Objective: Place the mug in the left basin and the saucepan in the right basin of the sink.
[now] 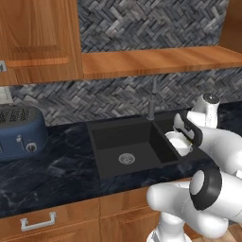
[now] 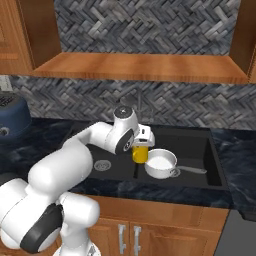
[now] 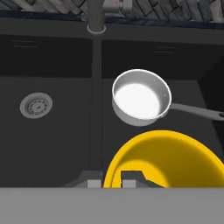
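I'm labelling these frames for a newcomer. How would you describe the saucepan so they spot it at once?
Find the matte black double sink set in the dark counter. In its right basin, beside the yellow mug held in the pincer, sits the saucepan. It is the only silvery round pan, pale inside, with one long thin handle.

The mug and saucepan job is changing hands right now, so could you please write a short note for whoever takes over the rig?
Claw: shut on the yellow mug's rim, holding it above the sink's central divider.
Saucepan: already sitting in the right basin, handle pointing right. That half is done.
Left basin: nothing in it yet apart from its steel drain.
Left to do: carry the mug left over the divider, lower it into the left basin, release.
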